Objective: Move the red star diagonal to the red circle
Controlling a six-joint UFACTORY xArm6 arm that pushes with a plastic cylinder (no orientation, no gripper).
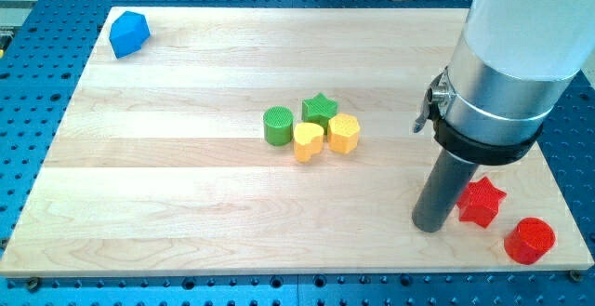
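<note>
- red star [482,202]: lower right of the frame, on the counter [186,204], near its right and bottom edges.
- red circle [530,240]: just below-right of the star, close beside it; they do not touch.
- my tip [429,226]: rests just left of the star, touching it or nearly so.
- claw: none fitted; the arm ends in a plain rod, so no open or closed state applies.
- judgement: the star already sits roughly diagonal to the circle; only small, slow nudges seem needed, aimed so the circle is not struck.
- open room: ample bare wood lies left and above; little remains right and below, so pushes toward those edges risk a fall.
- bystanders: green cylinder [277,126], green star [319,109], yellow heart [309,141], yellow hexagon [344,133] cluster at centre; blue block [128,33] upper left, all well apart.
</note>
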